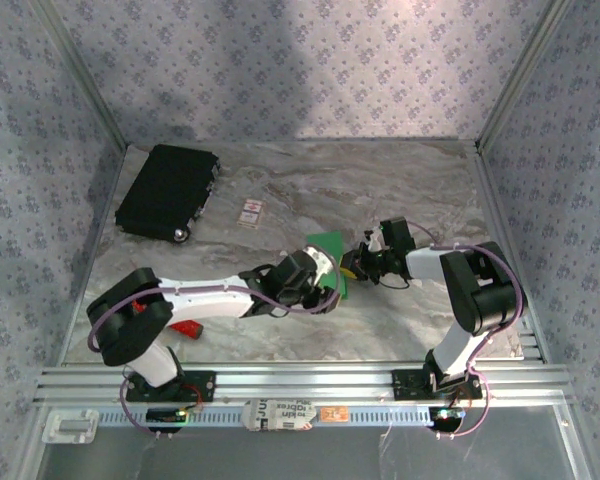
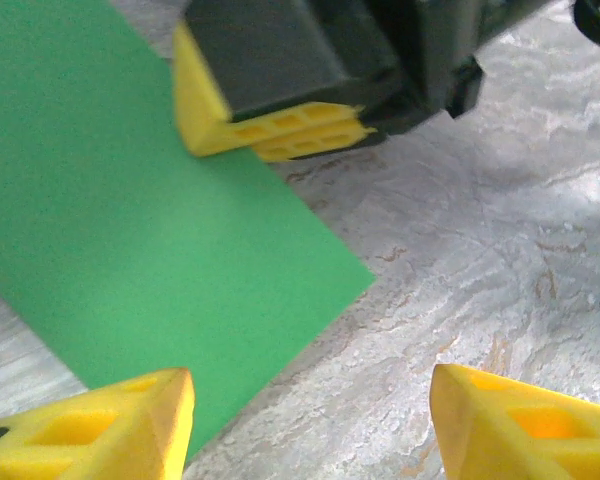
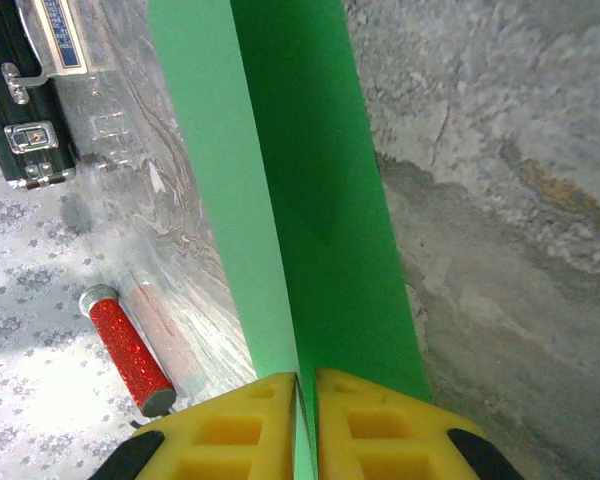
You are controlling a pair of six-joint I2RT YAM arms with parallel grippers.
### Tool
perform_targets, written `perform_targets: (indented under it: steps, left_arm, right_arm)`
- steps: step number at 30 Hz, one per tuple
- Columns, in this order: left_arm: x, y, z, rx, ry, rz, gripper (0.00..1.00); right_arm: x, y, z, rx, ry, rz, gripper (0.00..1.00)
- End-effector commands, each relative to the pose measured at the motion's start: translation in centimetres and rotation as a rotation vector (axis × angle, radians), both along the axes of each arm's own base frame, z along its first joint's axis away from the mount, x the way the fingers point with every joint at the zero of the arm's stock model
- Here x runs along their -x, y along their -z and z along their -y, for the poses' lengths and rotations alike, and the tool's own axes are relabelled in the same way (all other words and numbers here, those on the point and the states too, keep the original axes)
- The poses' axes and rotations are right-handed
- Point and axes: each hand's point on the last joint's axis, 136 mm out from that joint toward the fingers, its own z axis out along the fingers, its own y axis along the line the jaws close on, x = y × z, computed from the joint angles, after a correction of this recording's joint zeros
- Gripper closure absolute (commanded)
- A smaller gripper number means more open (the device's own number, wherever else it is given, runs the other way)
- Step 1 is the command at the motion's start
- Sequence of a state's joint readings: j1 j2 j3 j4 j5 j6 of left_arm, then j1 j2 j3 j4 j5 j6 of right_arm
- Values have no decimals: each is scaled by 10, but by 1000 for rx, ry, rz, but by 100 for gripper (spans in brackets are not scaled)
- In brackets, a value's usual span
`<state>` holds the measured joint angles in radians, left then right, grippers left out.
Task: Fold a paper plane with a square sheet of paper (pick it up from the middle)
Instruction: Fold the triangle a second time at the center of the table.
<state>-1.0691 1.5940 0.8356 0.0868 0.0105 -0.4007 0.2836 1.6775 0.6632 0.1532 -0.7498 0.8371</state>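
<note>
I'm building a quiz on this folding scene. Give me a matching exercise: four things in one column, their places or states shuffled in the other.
1 left gripper
2 right gripper
3 black case
4 red tool

a far left of the table
b shut on the green sheet
c open
d near left of the table

Pairs: 1c, 2b, 3a, 4d

Bright even light; the square sheet of paper [image 2: 130, 230] blurs close-up.
</note>
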Motion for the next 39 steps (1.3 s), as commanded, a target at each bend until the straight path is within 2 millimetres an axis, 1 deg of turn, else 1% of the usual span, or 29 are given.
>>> perform_targets:
  steps: [1,5,9,14,19,21,24,26,31,33,39]
  left_arm:
    - [-6,9,0,-156,40,123,34]
    - [2,15,14,-240,100,198,29]
    - [1,20,22,-317,117,264,25]
    - [-10,20,23,-402,79,360,24]
    - [-18,20,22,-428,44,406,24]
    - [-19,20,23,-428,45,412,25]
    - [-20,22,25,-435,51,414,28]
    - [-20,22,26,-439,60,416,33]
    - [-22,21,25,-441,53,429,36]
    - [-21,23,26,-444,57,429,41]
    - [-23,18,28,-426,53,440,56]
  right_arm:
    - [-5,-18,-4,-29,-22,33,87]
    - [-6,-20,-3,-25,-20,32,87]
    - [-7,-22,-3,-24,-18,34,88]
    - [-7,-22,-3,-20,-16,35,87]
    - [-8,-22,-3,-20,-16,35,87]
    - [-8,-22,-3,-19,-15,32,88]
    - [-7,-21,-3,-18,-17,31,87]
    - [-7,-20,-3,-17,-17,30,88]
    - [-7,-20,-2,-15,-16,29,87]
    - [-7,-19,-2,-13,-14,29,87]
    - [-6,-18,-1,-10,-13,24,87]
